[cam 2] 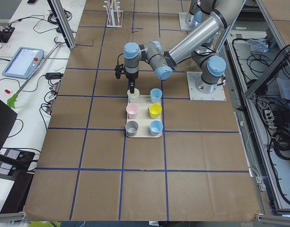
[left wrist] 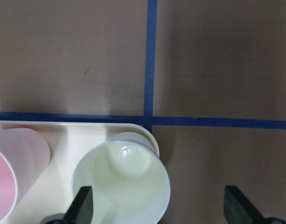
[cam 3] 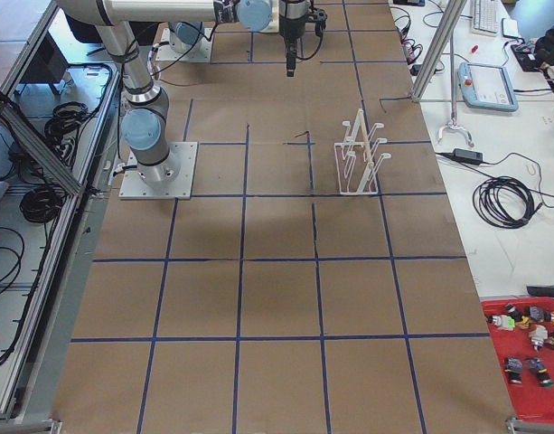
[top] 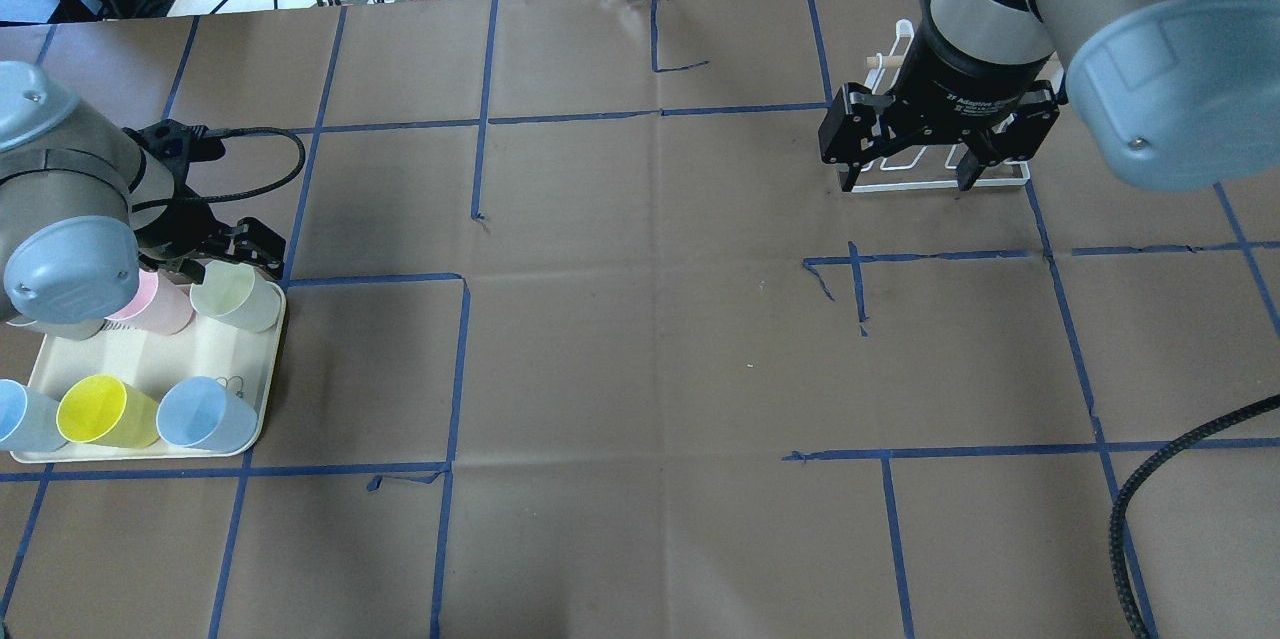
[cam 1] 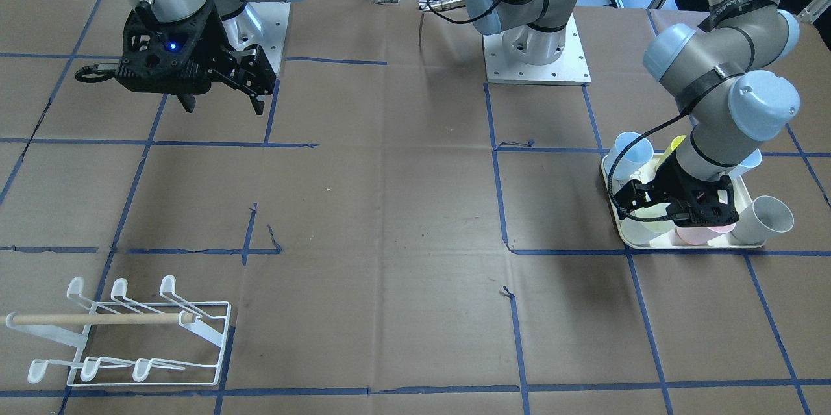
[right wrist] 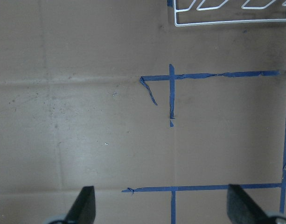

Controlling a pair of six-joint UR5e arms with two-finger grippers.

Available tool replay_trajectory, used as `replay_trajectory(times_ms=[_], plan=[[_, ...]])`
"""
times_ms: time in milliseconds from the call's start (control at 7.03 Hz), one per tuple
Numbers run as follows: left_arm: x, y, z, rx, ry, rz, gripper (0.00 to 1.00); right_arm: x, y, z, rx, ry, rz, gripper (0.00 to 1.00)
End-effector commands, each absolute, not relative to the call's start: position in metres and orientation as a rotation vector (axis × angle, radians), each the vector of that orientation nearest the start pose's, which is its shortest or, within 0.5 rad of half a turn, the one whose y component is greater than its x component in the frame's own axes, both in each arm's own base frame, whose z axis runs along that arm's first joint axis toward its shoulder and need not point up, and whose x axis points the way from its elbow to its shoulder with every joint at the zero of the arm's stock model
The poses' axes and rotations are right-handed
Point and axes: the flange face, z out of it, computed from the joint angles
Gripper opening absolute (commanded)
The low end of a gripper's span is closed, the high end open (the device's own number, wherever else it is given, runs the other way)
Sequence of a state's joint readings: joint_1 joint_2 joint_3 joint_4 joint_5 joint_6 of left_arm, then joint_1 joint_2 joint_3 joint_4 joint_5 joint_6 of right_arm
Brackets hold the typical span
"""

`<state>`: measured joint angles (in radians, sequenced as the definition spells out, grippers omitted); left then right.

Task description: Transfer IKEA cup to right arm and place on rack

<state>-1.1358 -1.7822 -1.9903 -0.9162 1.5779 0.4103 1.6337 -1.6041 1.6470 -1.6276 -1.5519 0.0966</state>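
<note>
A pale green cup [left wrist: 122,182] stands upright in the far corner of the cream tray [top: 215,359]. My left gripper [left wrist: 161,207] hangs open just above it: one fingertip [left wrist: 84,205] is over the cup's mouth and the other is outside, over the paper. In the overhead view that gripper [top: 215,254] sits at the cup [top: 235,297]. My right gripper [top: 908,181] is open and empty, held high above the table. The white wire rack [cam 1: 97,319] with its wooden dowel stands on the table below and beyond it.
The tray also holds a pink cup [top: 155,304], a yellow cup [top: 100,411], two blue cups [top: 200,414] and a grey cup [cam 1: 769,217]. Brown paper with blue tape lines covers the table. A black hose [top: 1170,509] crosses the near right corner.
</note>
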Motion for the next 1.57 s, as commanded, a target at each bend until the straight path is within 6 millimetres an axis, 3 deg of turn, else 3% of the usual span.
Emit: replay_trajectory(times_ms=[0,285,427,854,996,1281,1423], plan=[[0.093,-0.515,0.241,-0.027,3.121,-0.012,0.99,0.165,-0.470,0.471,0.053,3.122,-0.017,1.00],[0.092,-0.512,0.240,-0.026,3.125,0.006,0.99,0.165,-0.469,0.471,0.053,3.125,-0.017,1.00],[0.091,-0.509,0.235,-0.024,3.129,0.022,0.90,0.165,-0.468,0.472,0.053,3.125,-0.020,1.00],[0.092,-0.505,0.234,-0.036,3.141,0.066,0.28,0.165,-0.468,0.473,0.053,3.125,-0.022,1.00],[0.093,-0.504,0.235,-0.038,3.146,0.083,0.12,0.165,-0.468,0.473,0.053,3.123,-0.022,1.00],[0.095,-0.506,0.250,-0.040,3.139,0.065,0.03,0.165,-0.469,0.474,0.052,3.121,-0.024,1.00],[0.096,-0.511,0.272,-0.038,3.132,0.044,0.03,0.165,-0.469,0.473,0.052,3.122,-0.022,1.00]])
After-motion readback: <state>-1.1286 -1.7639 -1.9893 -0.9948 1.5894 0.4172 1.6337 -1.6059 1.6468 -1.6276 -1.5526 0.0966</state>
